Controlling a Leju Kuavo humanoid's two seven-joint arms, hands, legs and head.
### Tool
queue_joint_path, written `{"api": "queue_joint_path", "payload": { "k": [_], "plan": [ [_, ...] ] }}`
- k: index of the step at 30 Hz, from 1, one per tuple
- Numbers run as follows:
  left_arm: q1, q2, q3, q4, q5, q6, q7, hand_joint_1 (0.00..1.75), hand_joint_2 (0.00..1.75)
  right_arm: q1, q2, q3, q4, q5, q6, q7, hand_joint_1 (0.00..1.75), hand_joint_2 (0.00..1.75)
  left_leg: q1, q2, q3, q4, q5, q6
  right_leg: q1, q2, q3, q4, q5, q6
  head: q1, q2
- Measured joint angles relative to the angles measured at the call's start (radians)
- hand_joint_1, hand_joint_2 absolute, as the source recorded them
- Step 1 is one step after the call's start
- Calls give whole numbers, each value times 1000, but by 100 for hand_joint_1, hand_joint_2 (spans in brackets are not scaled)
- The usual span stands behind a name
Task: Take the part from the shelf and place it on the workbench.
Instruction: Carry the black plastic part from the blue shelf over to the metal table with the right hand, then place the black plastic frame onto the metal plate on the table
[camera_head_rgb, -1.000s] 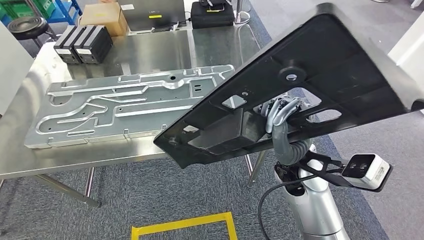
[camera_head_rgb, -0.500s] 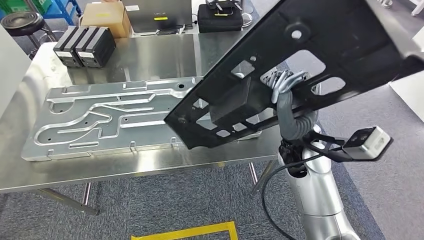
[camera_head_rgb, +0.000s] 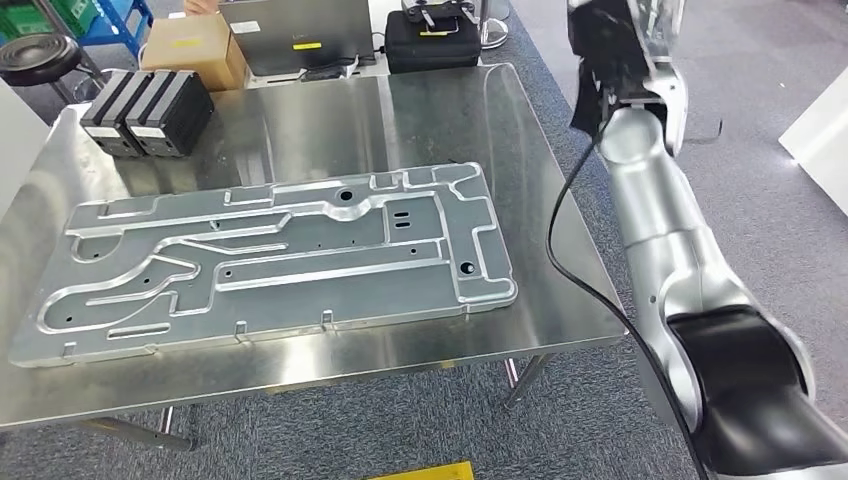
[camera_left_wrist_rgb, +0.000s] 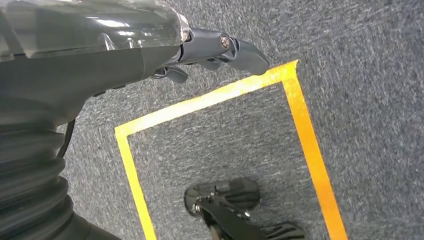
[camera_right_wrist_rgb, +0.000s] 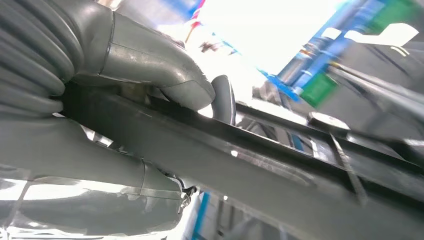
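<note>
The part is a flat black panel with cut-outs; a dark rib of the black part (camera_right_wrist_rgb: 280, 172) crosses the right wrist view. My right hand (camera_right_wrist_rgb: 150, 100) grips that rib, with the grey thumb (camera_right_wrist_rgb: 187, 82) hooked over its edge. In the head view my right arm (camera_head_rgb: 650, 200) rises steeply at the right side and leaves the picture's top edge. The steel workbench (camera_head_rgb: 450, 110) lies below and left of that arm. My left hand (camera_left_wrist_rgb: 210, 50) hangs over the carpet and holds nothing, its fingers loosely apart.
A large silver machined plate (camera_head_rgb: 270, 250) covers the middle of the workbench. Two black boxes (camera_head_rgb: 145, 110) stand at the back left. Behind the bench are a cardboard box (camera_head_rgb: 195, 50) and a black case (camera_head_rgb: 430, 35). Yellow tape (camera_left_wrist_rgb: 300, 130) marks the carpet.
My right arm has swung the black part upward, out of the head view's top edge. The silver plate lies uncovered now. The head view has shifted slightly.
</note>
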Motion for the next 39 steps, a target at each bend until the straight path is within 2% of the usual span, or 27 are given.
{"api": "queue_joint_path", "payload": {
  "k": [1, 2, 3, 5, 6, 7, 8, 9, 12, 13, 15, 16, 17, 18, 19, 20, 22, 23, 27, 29, 31, 32, 33, 34, 36, 37, 39],
  "plan": [
    [1, -2, 3, 0, 0, 2, 2, 0, 175, -39, 16, 33, 57, 72, -1, 35, 175, 175, 1, 0, -39, 47, -16, -3, 2, 3, 7, 0, -7, -2, 0, 0],
    [1, -4, 5, 0, 0, 2, 4, 0, 175, -68, 36, 69, 113, 138, 1, 65, 175, 175, 2, 0, -64, 63, -17, -5, 3, 6, 16, 1, -14, -3, 0, 0],
    [1, -6, 6, 0, 0, 2, 5, 0, 175, -89, 58, 109, 167, 205, 4, 95, 175, 175, 3, 0, -74, 45, 5, -7, 5, 9, 28, 1, -22, -4, 0, 0],
    [-1, -9, 6, 0, 0, 1, 6, 0, 175, -113, 99, 185, 254, 309, 10, 143, 175, 175, 1, 1, -55, -79, 113, 0, 9, 11, 51, 3, -39, -3, 0, 0],
    [-2, -10, 6, -1, 0, 1, 7, 0, 175, -119, 116, 217, 288, 343, 10, 161, 175, 175, -2, 2, -42, -139, 155, 6, 11, 11, 57, 4, -46, -2, 0, 0],
    [-3, -10, 6, -1, 0, 0, 8, 0, 175, -123, 131, 244, 316, 363, 9, 172, 175, 175, -5, 3, -31, -182, 184, 13, 12, 11, 59, 5, -51, 1, 0, 0],
    [-3, -10, 6, -1, 0, 0, 9, 0, 175, -125, 142, 265, 339, 372, 7, 179, 175, 175, -9, 3, -28, -203, 195, 19, 12, 10, 58, 6, -54, 6, 0, 0],
    [-3, -10, 6, -1, 0, 0, 10, 0, 175, -127, 151, 279, 356, 375, 7, 182, 175, 175, -11, 2, -27, -206, 192, 24, 12, 8, 56, 6, -57, 10, 0, 0],
    [-1, -13, 5, -2, 0, 0, 11, 0, 175, -141, 166, 307, 393, 377, 6, 182, 175, 175, -3, 0, -20, -220, 203, 36, 13, 2, 45, 28, -79, 29, 0, 0],
    [-2, -15, 5, -3, 0, -1, 11, 0, 175, -151, 168, 314, 404, 377, 7, 181, 175, 175, 0, -1, -17, -224, 203, 39, 12, 1, 27, 66, -99, 36, 0, 0],
    [-3, -15, 5, -3, 0, -1, 11, 0, 175, -163, 171, 326, 427, 384, 14, 178, 175, 175, 1, -1, -11, -225, 198, 44, 4, 1, -41, 191, -151, 47, 0, 0],
    [-3, -16, 5, -3, 0, -1, 11, 0, 175, -163, 173, 333, 436, 394, 24, 178, 175, 175, 2, -1, -8, -224, 195, 44, 0, 0, -77, 252, -168, 50, 0, 0],
    [-3, -16, 4, -3, 0, -2, 10, 0, 175, -161, 177, 342, 446, 410, 40, 180, 175, 175, 3, -1, -4, -224, 191, 44, -4, 0, -100, 286, -167, 53, 0, 0],
    [-3, -17, 4, -3, 0, -2, 10, 0, 175, -157, 184, 352, 457, 432, 63, 186, 175, 175, 4, -1, 0, -223, 187, 42, -7, -1, -106, 284, -149, 54, 0, 0],
    [-3, -19, 3, -3, 0, -3, 9, 0, 175, -154, 193, 364, 468, 457, 90, 194, 175, 175, 4, -1, 5, -222, 182, 39, -10, -1, -92, 241, -114, 55, 0, 0],
    [-4, -20, 3, -4, 0, -4, 8, 0, 175, -150, 205, 378, 479, 483, 120, 204, 175, 175, 5, -1, 10, -220, 177, 35, -11, -2, -63, 170, -72, 53, 0, 0],
    [-7, -22, 0, -5, 0, -9, 5, 0, 175, -137, 245, 412, 502, 529, 189, 228, 175, 175, 2, 1, 15, -215, 167, 24, -9, -4, -8, 46, -21, 46, 0, 0],
    [-10, -22, -2, -6, 0, -12, 2, 0, 175, -124, 269, 430, 513, 544, 227, 244, 175, 175, 1, 2, 16, -214, 163, 18, -7, -4, 5, 17, -15, 41, 0, 0],
    [-18, -26, -21, -7, 0, -27, -13, 0, 175, -52, 342, 477, 547, 557, 338, 310, 175, 175, 7, 3, 14, -200, 145, -4, -2, -4, 15, 3, -20, 15, 0, 0],
    [-19, -28, -31, -8, 0, -31, -20, 0, 175, -29, 365, 484, 560, 555, 368, 314, 175, 175, 9, 4, -24, -114, 95, -12, -4, -6, 21, -2, -21, 4, 0, 0],
    [-22, -29, -43, -8, 0, -31, -24, 0, 175, -1, 382, 496, 571, 558, 391, 298, 175, 175, 10, 4, -86, 20, 40, -17, -1, -7, 26, -2, -25, -2, 0, 0],
    [-24, -29, -48, -8, 0, -30, -24, 0, 175, 19, 390, 504, 576, 560, 399, 290, 175, 175, 10, 4, -108, 62, 32, -19, 0, -6, 29, -1, -27, -4, 0, 0],
    [-27, -30, -53, -8, 0, -29, -24, 0, 175, 40, 397, 512, 580, 563, 405, 284, 175, 175, 11, 4, -113, 67, 44, -20, 0, -5, 32, 0, -29, -4, 0, 0],
    [-31, -31, -57, -8, 0, -27, -24, 0, 175, 58, 403, 520, 584, 566, 410, 281, 175, 175, 12, 4, -101, 33, 73, -20, 0, -4, 34, 3, -32, -3, 0, 0],
    [-38, -33, -65, -8, 0, -25, -24, 0, 175, 78, 413, 533, 586, 565, 417, 278, 175, 175, 12, 4, -44, -98, 141, -16, 2, -1, 35, 11, -40, 3, 0, 0],
    [-41, -33, -69, -8, 0, -25, -25, 0, 175, 82, 417, 540, 586, 561, 423, 276, 175, 175, 12, 4, -20, -152, 160, -13, 3, 2, 34, 15, -43, 7, 0, 0],
    [-44, -35, -72, -8, 0, -25, -27, 0, 175, 94, 421, 558, 581, 540, 439, 274, 175, 175, 8, 2, 0, -194, 161, -3, 7, 5, 33, 17, -45, 16, 0, 0]
  ]
}}
